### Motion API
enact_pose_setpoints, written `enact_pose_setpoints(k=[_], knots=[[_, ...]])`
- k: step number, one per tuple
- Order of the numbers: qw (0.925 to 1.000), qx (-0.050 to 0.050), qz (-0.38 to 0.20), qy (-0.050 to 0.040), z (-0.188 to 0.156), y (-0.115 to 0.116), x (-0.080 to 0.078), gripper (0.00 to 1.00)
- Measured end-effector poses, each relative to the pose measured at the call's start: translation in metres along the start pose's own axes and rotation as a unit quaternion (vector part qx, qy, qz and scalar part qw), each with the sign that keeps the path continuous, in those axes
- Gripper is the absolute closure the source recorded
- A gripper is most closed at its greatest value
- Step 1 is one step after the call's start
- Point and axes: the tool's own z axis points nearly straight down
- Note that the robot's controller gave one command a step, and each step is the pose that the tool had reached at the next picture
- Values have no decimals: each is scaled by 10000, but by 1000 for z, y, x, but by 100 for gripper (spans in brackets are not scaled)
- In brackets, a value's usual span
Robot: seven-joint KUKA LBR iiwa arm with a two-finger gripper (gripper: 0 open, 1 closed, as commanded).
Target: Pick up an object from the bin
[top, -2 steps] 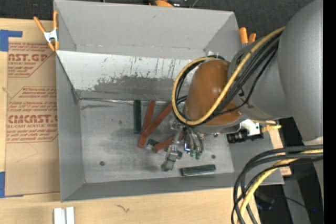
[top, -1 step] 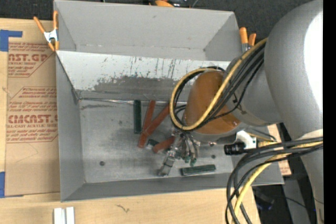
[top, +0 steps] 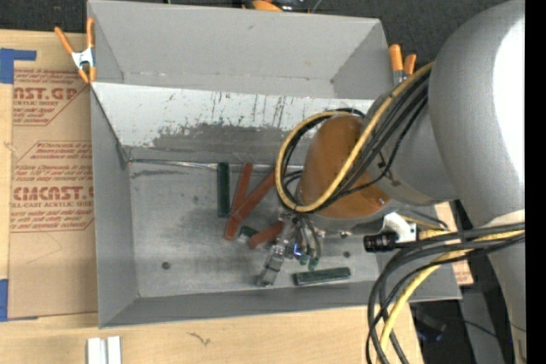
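One arm (top: 478, 124): large and grey, it reaches into the bin from the right, with an orange cover (top: 341, 175) and loops of yellow and black cable (top: 294, 175) at its wrist
Bin (top: 115, 209): grey metal, with sloping walls and a scratched flat floor
Tool (top: 294, 250): low over the floor in the bin's front right part, just under the orange cover, at the right end of a small heap of things; whether it is released or clenched cannot be told (the cover and cables hide much of it)
Things nearest the tool: a short brown stick (top: 266, 234) just to its left, a small grey metal piece (top: 271, 268) just below and left of it, and a dark green flat bar (top: 322, 274) lying level just below it
Further left: two long brown sticks (top: 239, 200) lying slanted side by side, with a dark green stick (top: 222, 187) just beside them, pointing towards the back wall
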Motion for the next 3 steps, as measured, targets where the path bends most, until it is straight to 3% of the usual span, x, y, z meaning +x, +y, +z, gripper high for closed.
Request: enact_pose_setpoints(k=[1,2,3], knots=[[10000,-6,-2,-7,-1,0,0,100],[10000,-18,-5,-42,-124,1,-2,100],[10000,-5,-7,-11,-128,2,-2,100]])
